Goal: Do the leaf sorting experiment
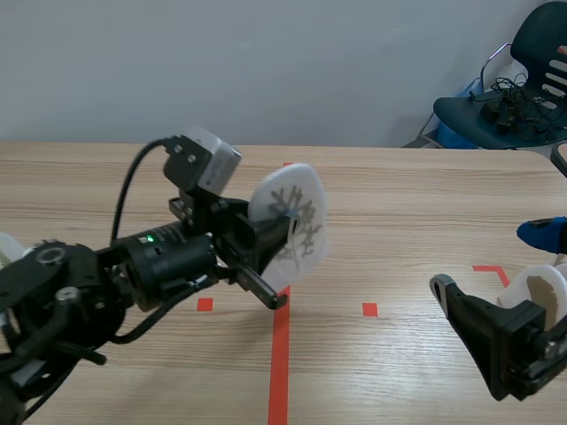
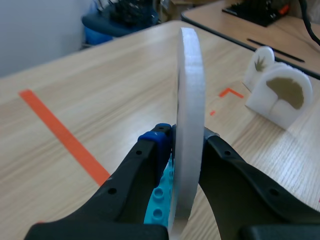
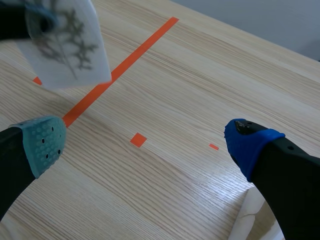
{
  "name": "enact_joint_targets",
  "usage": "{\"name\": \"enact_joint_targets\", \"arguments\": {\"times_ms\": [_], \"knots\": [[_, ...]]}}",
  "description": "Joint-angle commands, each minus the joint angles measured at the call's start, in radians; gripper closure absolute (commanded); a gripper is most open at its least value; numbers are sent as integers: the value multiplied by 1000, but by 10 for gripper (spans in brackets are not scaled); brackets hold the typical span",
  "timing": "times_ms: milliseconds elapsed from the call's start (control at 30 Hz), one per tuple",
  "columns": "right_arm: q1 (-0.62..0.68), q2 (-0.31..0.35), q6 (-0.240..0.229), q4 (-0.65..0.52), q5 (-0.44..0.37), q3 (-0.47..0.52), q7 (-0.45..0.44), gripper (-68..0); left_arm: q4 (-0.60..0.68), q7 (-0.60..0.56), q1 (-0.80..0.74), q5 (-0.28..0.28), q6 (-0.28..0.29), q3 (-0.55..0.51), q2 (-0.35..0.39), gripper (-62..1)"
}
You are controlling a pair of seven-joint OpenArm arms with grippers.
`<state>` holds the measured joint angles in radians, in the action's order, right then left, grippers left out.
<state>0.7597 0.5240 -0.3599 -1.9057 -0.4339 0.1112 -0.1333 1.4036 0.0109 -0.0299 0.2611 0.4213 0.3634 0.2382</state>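
The left gripper [image 2: 187, 139] pinches a white leaf plaque [image 2: 191, 85] between its pads, holding it upright above the table [image 1: 399, 195] by the long orange tape line [image 1: 280, 354] — a branching, fern-like leaf shows on its face. The right gripper [image 3: 145, 142] sits low, fingers spread wide around nothing. Just beside it stands a fan-leaf plaque [image 2: 285, 95], a smaller plaque [image 2: 261, 62] close behind it. Past the table's far edge — a dark chair [image 1: 523, 97] bearing cables.

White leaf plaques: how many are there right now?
3. One plaque is clamped in the left gripper; a larger plaque and a smaller plaque stand together on the table. A white shape at the scene's left edge may be another.
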Motion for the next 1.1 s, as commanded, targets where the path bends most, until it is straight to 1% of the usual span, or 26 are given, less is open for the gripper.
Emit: {"name": "enact_joint_targets", "arguments": {"times_ms": [0, 67, 133, 233, 300, 433, 533, 700, 833, 933, 1000, 1067], "knots": [[-12, 7, 0, -17, -4, 13, -14, -679, 80, 8, -64, 35, 0, -62, 28, -67], [-12, 7, 0, -17, -4, 13, -14, -679, 172, 20, -143, 60, 0, -142, 50, -67], [-12, 7, 0, -17, -4, 13, -14, -679, 235, 39, -216, 93, -7, -227, 62, -67], [-12, 7, 0, -17, -4, 13, -15, -679, 258, 54, -306, 150, -10, -331, 64, -67], [-12, 7, 0, -17, -4, 13, -15, -679, 237, 47, -344, 170, -45, -362, 61, -67], [-15, 7, 0, -17, -5, 13, -15, -679, 156, 14, -360, 164, -161, -398, 39, -67], [-15, 7, 0, -17, -4, 13, -16, -679, 93, -39, -346, 163, -219, -433, 19, -67], [-15, 2, 0, -17, -4, 13, -15, -679, -10, -103, -301, 162, -275, -486, -3, -67], [-15, 2, 0, -17, -4, 13, -15, -679, -109, -140, -264, 163, -332, -521, -8, -67], [-18, 2, 0, -17, -4, 13, -15, -679, -164, -168, -246, 163, -337, -554, -8, -68], [-26, 2, 0, -17, -4, 13, -14, -679, -178, -172, -241, 163, -337, -570, -7, -69], [-34, 2, 0, -17, -4, 13, -15, -679, -179, -172, -241, 163, -336, -581, -7, -91]]}}
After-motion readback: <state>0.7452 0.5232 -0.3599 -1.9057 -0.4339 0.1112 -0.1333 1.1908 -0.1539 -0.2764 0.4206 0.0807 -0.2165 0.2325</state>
